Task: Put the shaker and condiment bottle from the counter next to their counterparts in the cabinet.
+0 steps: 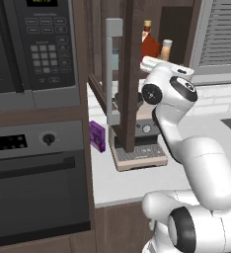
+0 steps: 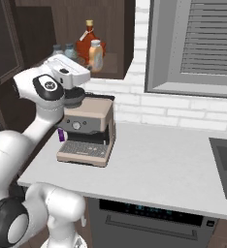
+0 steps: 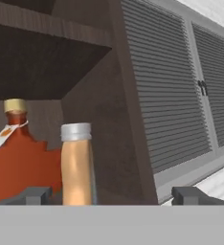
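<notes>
Dark cabinet (image 2: 120, 38) shelving stands open above your counter (image 2: 159, 160). Your bottle (image 2: 96, 54) sits upright just beside the red flask (image 2: 86, 44), so its placing looks finished. Your gripper (image 3: 113, 196) has its jaws wide apart, holding nothing. Two shakers (image 2: 64, 50) sit behind your wrist; you can't tell them apart.

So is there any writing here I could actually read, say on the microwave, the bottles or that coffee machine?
Nothing can be read.
Microwave: green display digits and white keypad labels, too blurred.
Oven: pale marks on the control panel, too small.
Red-orange bottle: white neck tag, no legible text.
Condiment bottle: plain.
Coffee machine: a round dial, no legible markings.
Dishwasher: faint blue panel marks, unreadable.
</notes>
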Robot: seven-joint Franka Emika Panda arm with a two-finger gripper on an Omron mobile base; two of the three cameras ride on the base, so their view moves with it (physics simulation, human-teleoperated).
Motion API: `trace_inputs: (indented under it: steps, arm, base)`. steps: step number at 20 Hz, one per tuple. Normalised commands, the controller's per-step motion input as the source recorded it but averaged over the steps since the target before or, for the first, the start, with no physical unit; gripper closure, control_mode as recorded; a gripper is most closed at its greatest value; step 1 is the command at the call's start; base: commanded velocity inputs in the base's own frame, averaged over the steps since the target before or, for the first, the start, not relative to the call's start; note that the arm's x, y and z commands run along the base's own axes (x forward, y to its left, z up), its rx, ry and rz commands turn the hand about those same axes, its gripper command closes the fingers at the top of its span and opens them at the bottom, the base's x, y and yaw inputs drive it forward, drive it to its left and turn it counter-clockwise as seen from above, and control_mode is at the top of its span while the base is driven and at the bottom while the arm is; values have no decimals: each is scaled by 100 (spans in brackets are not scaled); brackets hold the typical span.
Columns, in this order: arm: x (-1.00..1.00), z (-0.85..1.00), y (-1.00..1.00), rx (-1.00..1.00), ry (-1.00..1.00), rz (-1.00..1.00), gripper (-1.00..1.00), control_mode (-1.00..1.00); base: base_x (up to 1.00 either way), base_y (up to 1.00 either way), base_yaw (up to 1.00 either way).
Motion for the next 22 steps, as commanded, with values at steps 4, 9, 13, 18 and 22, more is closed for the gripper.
trace_inputs:
  steps: [4, 9, 13, 18, 22]
  arm:
    - [-84, 4, 0, 3, -8, 0, -100, -100]
    - [-99, 9, 0, 4, -8, 0, -100, -100]
    - [-100, 12, 0, 4, -5, 0, -100, -100]
    - [-100, 14, 0, 5, -1, 0, -100, -100]
    - [-100, 23, -5, 11, -2, 0, -100, -100]
  base:
    - [0, 0, 0]
    - [0, 0, 0]
    - [0, 0, 0]
    - [0, 0, 0]
    - [0, 0, 0]
